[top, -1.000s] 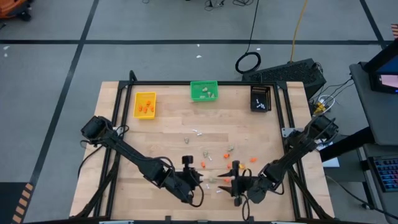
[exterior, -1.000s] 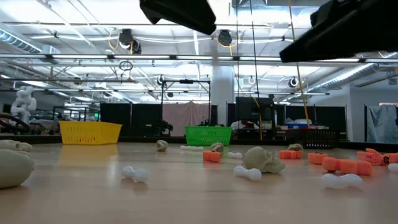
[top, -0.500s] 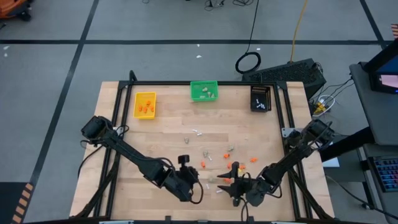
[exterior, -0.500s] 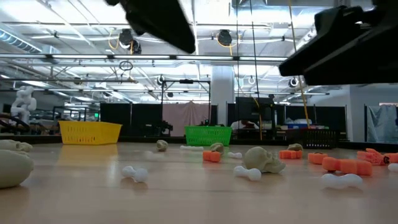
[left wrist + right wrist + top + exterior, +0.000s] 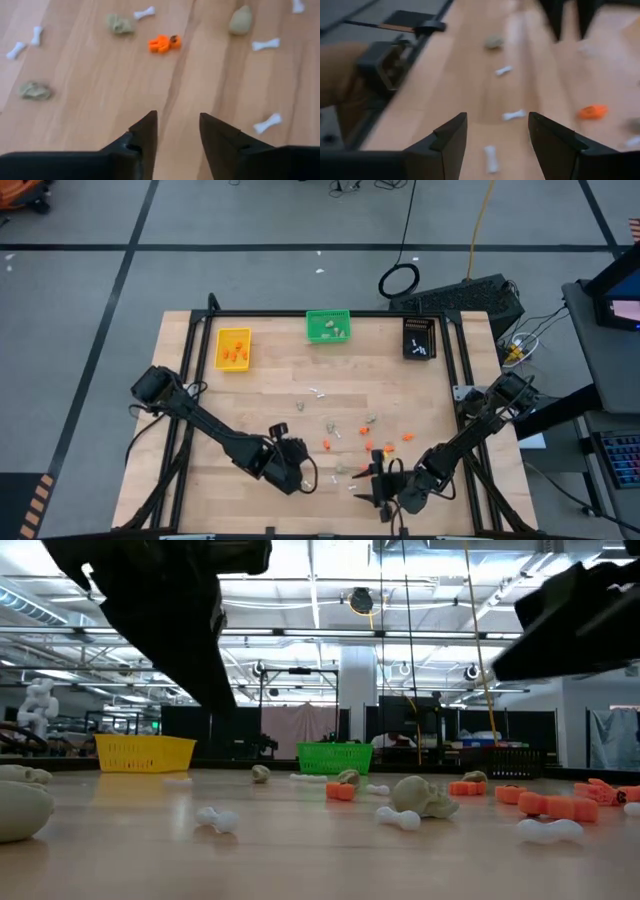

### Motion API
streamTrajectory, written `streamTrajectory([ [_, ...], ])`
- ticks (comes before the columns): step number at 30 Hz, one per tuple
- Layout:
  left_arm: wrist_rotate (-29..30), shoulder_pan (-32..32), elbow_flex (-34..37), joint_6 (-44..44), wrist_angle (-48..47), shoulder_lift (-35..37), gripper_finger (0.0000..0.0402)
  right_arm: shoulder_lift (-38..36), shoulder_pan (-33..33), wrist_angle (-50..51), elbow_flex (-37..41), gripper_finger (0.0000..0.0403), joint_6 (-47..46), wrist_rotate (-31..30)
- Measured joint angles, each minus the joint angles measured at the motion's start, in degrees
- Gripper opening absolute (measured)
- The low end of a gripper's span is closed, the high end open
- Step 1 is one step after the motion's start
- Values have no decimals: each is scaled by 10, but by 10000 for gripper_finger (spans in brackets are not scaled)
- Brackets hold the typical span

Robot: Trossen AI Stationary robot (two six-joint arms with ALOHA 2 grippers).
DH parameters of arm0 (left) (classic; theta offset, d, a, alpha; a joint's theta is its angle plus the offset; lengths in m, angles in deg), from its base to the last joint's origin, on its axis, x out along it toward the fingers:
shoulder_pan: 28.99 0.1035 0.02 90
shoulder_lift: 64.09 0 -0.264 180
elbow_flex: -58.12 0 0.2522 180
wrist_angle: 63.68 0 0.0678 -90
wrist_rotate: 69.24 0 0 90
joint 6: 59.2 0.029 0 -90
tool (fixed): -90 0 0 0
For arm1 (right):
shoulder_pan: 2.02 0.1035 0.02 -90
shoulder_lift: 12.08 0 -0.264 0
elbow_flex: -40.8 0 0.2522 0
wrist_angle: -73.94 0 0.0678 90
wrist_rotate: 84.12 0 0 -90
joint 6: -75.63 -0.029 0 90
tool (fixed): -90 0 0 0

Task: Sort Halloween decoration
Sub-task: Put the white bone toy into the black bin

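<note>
The Halloween decoration lies scattered on the wooden table: orange bits (image 5: 326,444), beige-grey lumps (image 5: 372,418) and white sticks (image 5: 318,392). My left gripper (image 5: 284,442) hangs open over the near-left of the scatter. In its wrist view its fingers (image 5: 177,120) stand above bare wood, with an orange bit (image 5: 164,43) and a white stick (image 5: 266,123) ahead. My right gripper (image 5: 366,485) is open near the table's near edge and points toward the table's left. A white stick (image 5: 511,115) lies just beyond its fingertips (image 5: 497,122).
Yellow bin (image 5: 233,348), green bin (image 5: 328,326) and black bin (image 5: 420,337) stand along the far edge, each with a few pieces inside. The low view shows a beige lump (image 5: 425,796), orange bits (image 5: 545,804) and a white stick (image 5: 217,818). The two grippers are close together.
My left gripper has swung toward the table's left and come lower; in the low view its dark shape now fills the upper left. My right gripper has drawn back a little toward the near edge. The pieces on the table have stayed put.
</note>
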State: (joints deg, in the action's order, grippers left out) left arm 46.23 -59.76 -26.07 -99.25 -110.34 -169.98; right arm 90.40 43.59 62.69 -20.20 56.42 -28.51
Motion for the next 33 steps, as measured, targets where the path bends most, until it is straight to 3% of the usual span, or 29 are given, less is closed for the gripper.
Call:
streamTrajectory([
  [5,12,30,-2,-3,-98,0,188,0,0,-3,0,196,-57,16],
  [9,3,49,-4,123,-187,0,191,0,0,-5,0,196,-71,16],
  [11,-9,54,-4,145,-205,0,191,0,-1,-4,-1,196,-69,16],
  [23,-153,117,-5,209,-251,29,191,0,-11,2,-22,196,2,14],
  [29,-178,144,-5,380,-270,84,191,0,-17,16,-22,196,9,14],
  [33,-124,166,-4,475,-291,102,191,0,-17,17,-22,196,30,13],
])
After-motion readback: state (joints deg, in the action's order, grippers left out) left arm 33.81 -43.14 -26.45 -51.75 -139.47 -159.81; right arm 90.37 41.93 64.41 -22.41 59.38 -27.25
